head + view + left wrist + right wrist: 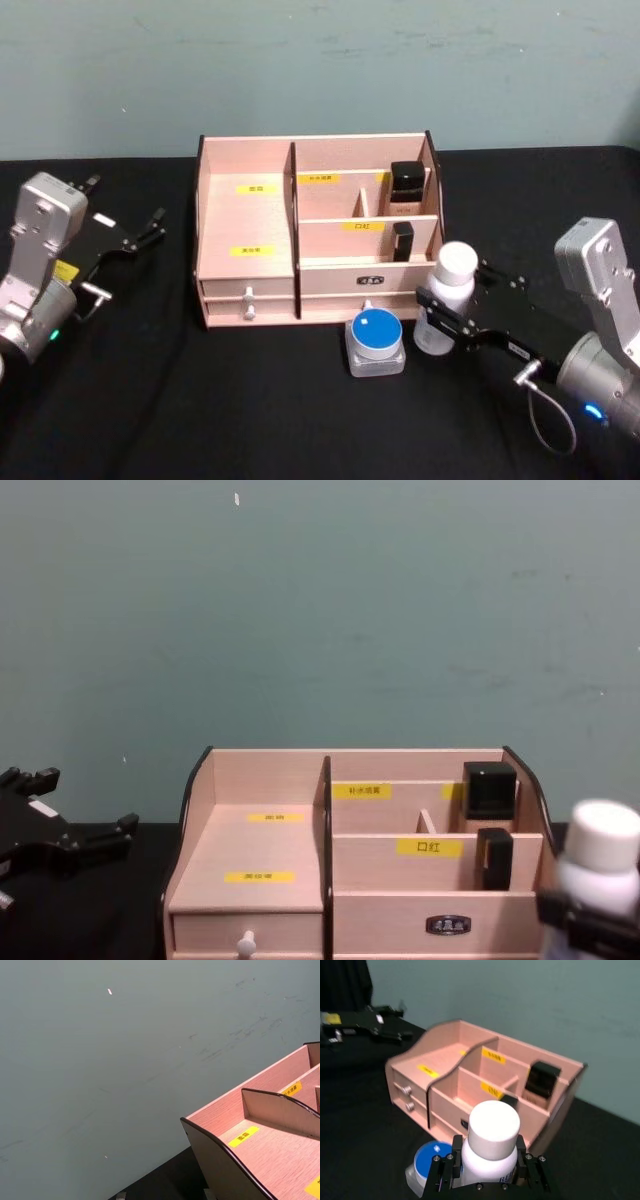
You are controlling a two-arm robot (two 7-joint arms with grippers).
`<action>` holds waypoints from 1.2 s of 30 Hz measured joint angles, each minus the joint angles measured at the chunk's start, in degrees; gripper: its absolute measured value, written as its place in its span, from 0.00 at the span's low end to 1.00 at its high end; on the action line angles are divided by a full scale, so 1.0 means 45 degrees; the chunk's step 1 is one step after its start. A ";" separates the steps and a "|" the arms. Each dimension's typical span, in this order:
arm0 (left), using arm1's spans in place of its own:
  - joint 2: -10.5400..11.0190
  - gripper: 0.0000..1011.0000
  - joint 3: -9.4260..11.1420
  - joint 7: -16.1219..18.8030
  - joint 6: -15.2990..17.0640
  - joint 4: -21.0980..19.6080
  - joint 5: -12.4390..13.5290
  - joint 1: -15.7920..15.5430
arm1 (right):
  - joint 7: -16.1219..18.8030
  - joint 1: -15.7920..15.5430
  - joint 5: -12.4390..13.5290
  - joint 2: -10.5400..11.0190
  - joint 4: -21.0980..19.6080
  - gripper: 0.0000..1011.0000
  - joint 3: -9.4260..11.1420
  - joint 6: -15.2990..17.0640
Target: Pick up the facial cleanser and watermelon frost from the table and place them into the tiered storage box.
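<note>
**Clerk:** Item one?

**Me:** White-capped bottle [457, 265]. Lower right of the head view, just off the front right corner of the wooden box [246, 160]. Upright. I cannot tell whether its base rests on the table [200, 420] or hangs just clear of it.

**Clerk:** Held?

**Me:** Yes. My right pincer [487, 1170] is pressed onto it, one finger on each side, just under the cap's shoulder.

**Clerk:** Handling notes?

**Me:** Judged only: light plastic, smooth and round, so it may slip or twist. The wall looks stiff enough for a firm pinch, but too much squeeze could dent it. A grip on the body below the cap suits it and keeps the tall shape from tilting. The cap itself I would leave alone.

**Clerk:** Item two?

**Me:** Blue-lidded jar [376, 338]. Lower middle of the head view, on the table, just beside the bottle and in front of the box. Untouched. Squat and likely heavier for its size. It would be taken across the lid's sides.

**Clerk:** The box?

**Me:** Centre of the frame. Wide open bay on its left half, smaller stepped bays on the right. Two of those hold black containers [407, 185]. Small drawers [248, 293] run along the front.

**Clerk:** Other arm?

**Me:** Left pincer [152, 228], far left of the frame, well apart from the box. Fingers spread, holding nothing.
</note>
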 joint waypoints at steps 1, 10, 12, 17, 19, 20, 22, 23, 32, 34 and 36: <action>0.0000 0.99 0.0001 0.0000 0.0000 0.0000 0.0000 -0.0001 | 0.0205 0.1912 -0.0633 -0.0739 -0.0920 0.60 -0.0735 0.0617; 0.0000 0.99 0.0001 0.0000 -0.0001 0.0000 0.0000 -0.0001 | 0.0181 0.3225 -0.0992 -0.1486 -0.0125 0.61 -0.1404 0.0789; 0.0000 0.99 0.0000 0.0000 0.0000 0.0000 0.0000 -0.0001 | 0.0121 0.3549 -0.1104 -0.1705 0.0272 0.60 -0.1530 0.0795; 0.0000 0.99 0.0001 0.0000 0.0000 0.0000 0.0000 0.0000 | 0.0036 0.4211 -0.1270 -0.2172 0.1161 0.60 -0.1707 0.0772; 0.0000 0.99 0.0000 0.0000 0.0000 0.0000 0.0000 -0.0001 | 0.0028 0.4375 -0.1303 -0.2293 0.1414 0.60 -0.1747 0.0754; 0.0000 0.99 0.0000 0.0000 0.0000 0.0000 0.0000 0.0000 | 0.0028 0.4458 -0.1311 -0.2359 0.1519 0.61 -0.1767 0.0734; 0.0000 0.99 0.0000 0.0000 0.0000 0.0000 0.0000 0.0000 | 0.0029 0.4678 -0.1343 -0.2509 0.1878 0.60 -0.1821 0.0674; 0.0000 0.99 0.0000 0.0000 -0.0001 0.0000 0.0000 -0.0001 | 0.0029 0.4678 -0.1343 -0.2509 0.1878 0.61 -0.1821 0.0674; 0.0000 0.99 0.0000 0.0000 0.0000 0.0000 0.0000 0.0000 | 0.0049 0.5527 -0.1476 -0.3023 0.3126 0.60 -0.1955 0.0486; 0.0000 0.99 0.0001 0.0000 0.0000 0.0000 0.0000 -0.0001 | 0.0048 0.5674 -0.1481 -0.3106 0.3326 0.61 -0.1953 0.0461; 0.0000 0.99 0.0000 0.0000 0.0000 0.0000 0.0000 -0.0001 | 0.0046 0.5744 -0.1487 -0.3144 0.3428 0.61 -0.1948 0.0442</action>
